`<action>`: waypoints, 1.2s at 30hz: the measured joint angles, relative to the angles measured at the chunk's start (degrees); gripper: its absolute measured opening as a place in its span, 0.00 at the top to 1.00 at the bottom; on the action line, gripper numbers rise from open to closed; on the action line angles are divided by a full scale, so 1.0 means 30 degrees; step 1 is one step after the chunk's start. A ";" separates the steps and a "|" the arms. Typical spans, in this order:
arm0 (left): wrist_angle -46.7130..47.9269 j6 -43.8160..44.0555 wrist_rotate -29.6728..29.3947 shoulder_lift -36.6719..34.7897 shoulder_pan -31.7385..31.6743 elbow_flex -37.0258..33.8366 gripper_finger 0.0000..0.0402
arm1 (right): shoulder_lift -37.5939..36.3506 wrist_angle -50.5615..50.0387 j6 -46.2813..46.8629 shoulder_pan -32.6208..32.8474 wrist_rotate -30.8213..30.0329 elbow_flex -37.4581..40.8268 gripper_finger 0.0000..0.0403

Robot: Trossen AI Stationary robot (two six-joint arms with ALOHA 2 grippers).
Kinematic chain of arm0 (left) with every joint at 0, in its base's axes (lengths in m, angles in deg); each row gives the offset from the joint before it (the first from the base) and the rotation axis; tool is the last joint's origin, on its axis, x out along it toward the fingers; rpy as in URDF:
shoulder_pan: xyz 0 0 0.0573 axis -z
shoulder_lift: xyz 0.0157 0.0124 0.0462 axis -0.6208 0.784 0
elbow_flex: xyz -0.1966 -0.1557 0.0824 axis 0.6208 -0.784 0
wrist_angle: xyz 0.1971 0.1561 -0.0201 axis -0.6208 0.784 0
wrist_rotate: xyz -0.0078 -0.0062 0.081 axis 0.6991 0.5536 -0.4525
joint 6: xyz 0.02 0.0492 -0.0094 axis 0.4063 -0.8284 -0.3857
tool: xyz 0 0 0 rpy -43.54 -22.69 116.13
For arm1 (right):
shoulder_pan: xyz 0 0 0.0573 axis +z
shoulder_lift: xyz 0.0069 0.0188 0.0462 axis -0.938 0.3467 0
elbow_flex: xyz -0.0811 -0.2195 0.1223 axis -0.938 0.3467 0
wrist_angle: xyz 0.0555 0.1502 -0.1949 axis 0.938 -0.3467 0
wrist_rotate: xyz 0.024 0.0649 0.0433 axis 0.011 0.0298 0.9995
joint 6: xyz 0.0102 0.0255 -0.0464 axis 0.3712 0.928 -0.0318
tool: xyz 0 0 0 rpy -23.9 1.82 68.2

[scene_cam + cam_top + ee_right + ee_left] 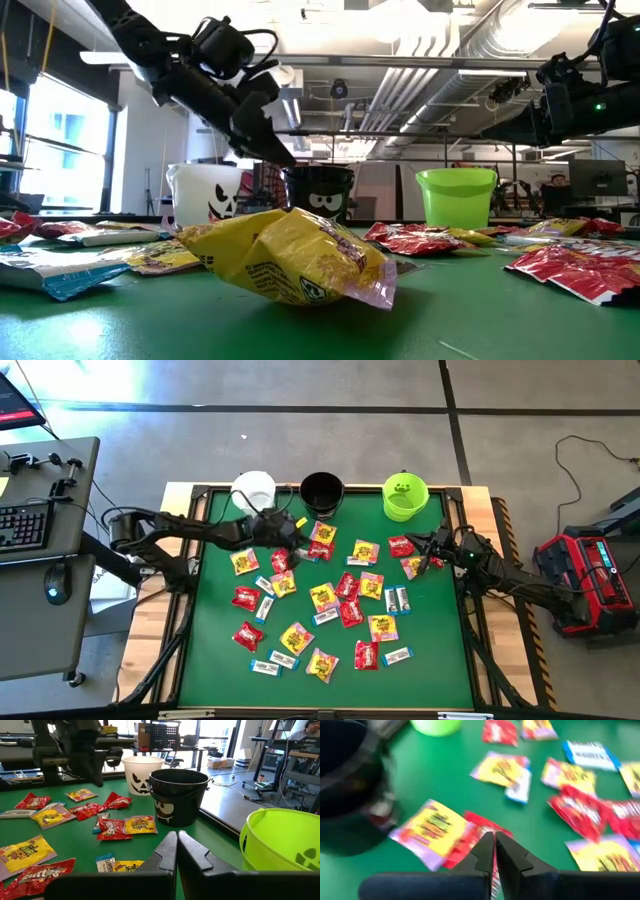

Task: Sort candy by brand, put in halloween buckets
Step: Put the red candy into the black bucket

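Red packet (37, 872) reads "Skittles"; other labels unreadable

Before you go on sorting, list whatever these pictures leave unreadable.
- Inside the black bucket: too dark from above, wall hides it low.
- Inside the white bucket: the left gripper partly covers it in the high view.
- Candy print: blurred, left wrist view.
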 joint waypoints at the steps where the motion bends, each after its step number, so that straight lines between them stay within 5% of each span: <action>1: 0.0159 -0.0259 0.0011 0.0014 0.0193 -0.0021 0.95 | 0.0000 -0.0003 0.0003 0.0007 0.0007 -0.0004 1.00; 16: 0.0824 -0.0070 -0.1827 0.2037 0.1413 0.0357 0.72 | 0.0000 -0.0002 0.0005 0.0004 0.0005 -0.0004 1.00; 36: 0.2181 -0.3210 -0.3572 0.5457 0.1379 0.2746 0.71 | 0.0000 -0.0007 0.0000 0.0007 0.0002 -0.0007 1.00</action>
